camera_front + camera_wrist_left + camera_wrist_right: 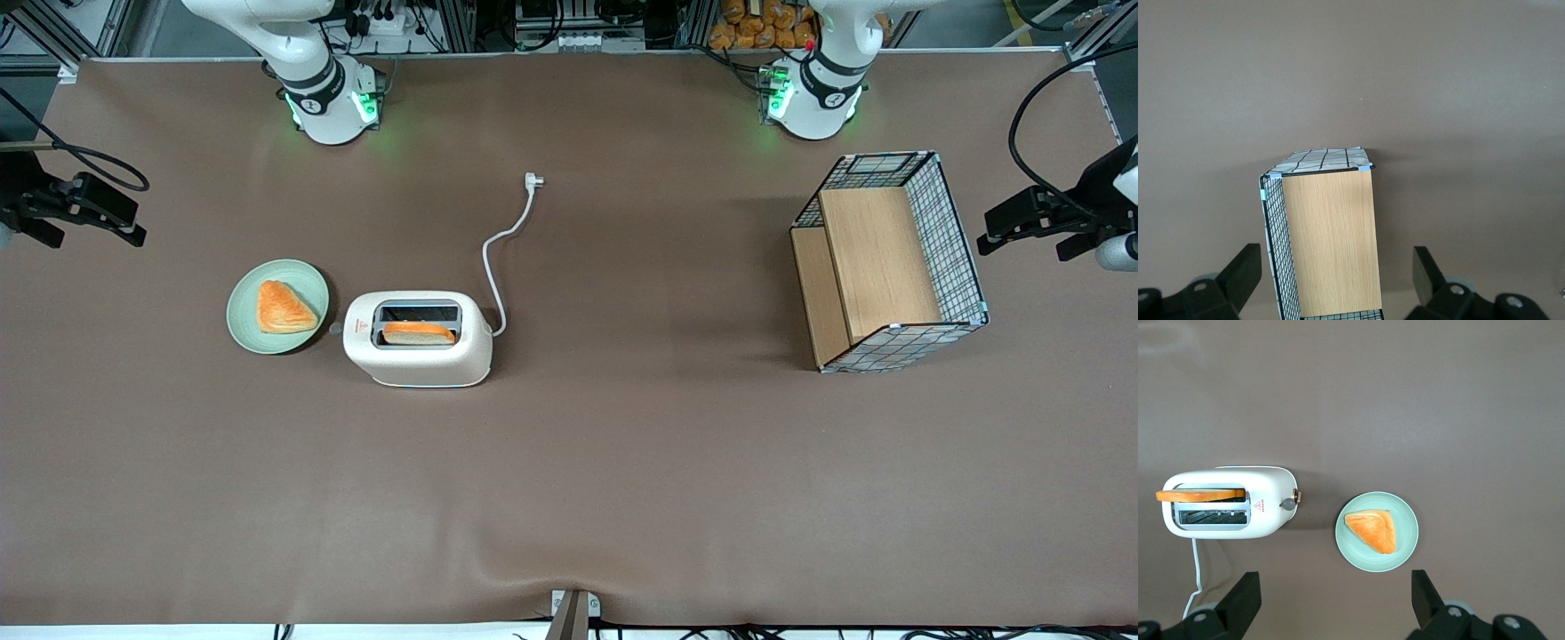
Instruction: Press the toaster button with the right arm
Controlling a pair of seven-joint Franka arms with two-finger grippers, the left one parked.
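Hovering high over the table, the gripper (pixel 1331 597) has its fingers spread wide, holding nothing. The toaster (pixel 418 339) (red triangle mark on top, its writing unreadable) stands beside the green plate (pixel 308 277); the toaster button (pixel 1289 505) faces that plate.

Even, diffuse overhead light is cast across the brown table (pixel 622 462); soft, short shadows are thrown beside the toaster (pixel 418 339) and wire basket (pixel 892 260). Green glow is seen around the arm bases at twelve o'clock. The gripper (pixel 1335 603), spread wide above, is rendered slightly blurred.
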